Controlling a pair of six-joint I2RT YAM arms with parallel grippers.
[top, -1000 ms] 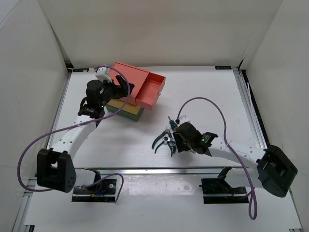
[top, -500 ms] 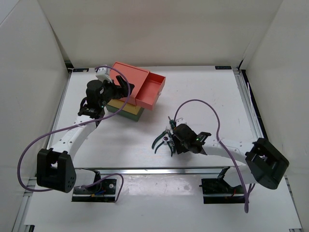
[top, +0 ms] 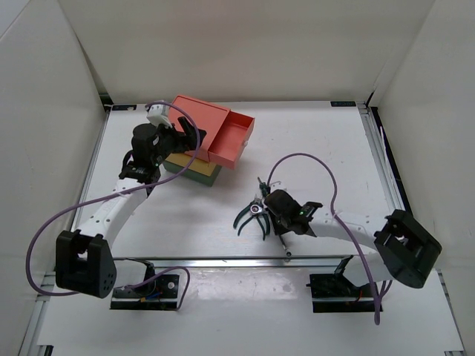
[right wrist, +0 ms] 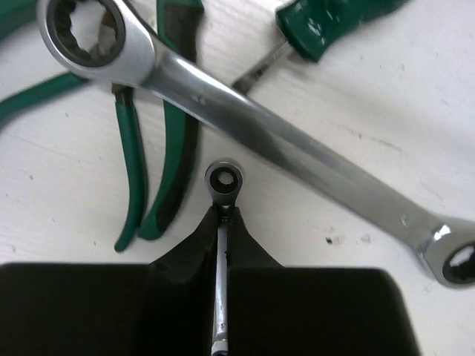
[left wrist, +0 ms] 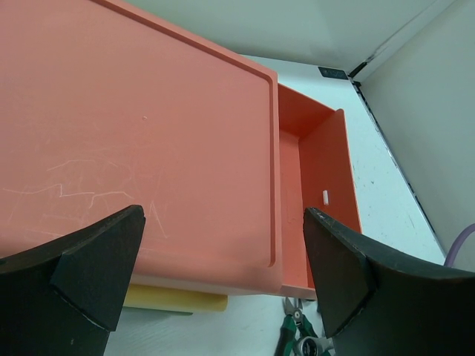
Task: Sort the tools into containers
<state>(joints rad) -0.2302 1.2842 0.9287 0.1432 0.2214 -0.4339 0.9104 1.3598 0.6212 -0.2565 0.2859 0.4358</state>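
At the tool pile: right gripper (right wrist: 223, 215) pinches a small wrench (right wrist: 224, 182) by its shaft.
Beside it: big wrench (right wrist: 260, 126), pliers (right wrist: 174, 148) and screwdriver (right wrist: 334, 22) lie loose.
Left gripper (left wrist: 221, 222): spread wide over the drawer stack.
Red drawer (left wrist: 326, 170): pulled out, apparently empty.
Progress: barely begun; nothing visibly sorted.

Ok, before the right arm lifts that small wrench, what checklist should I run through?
1. Right hand shut on the small wrench: ok.
2. Small wrench apart from the large wrench and the pliers: ok, narrowly.
3. Red drawer pulled open: ok.
4. No tool filling the drawer: ok, none seen inside.
5. Left hand bracing the red box: cannot tell; it is open and straddles the box, but contact is not visible.
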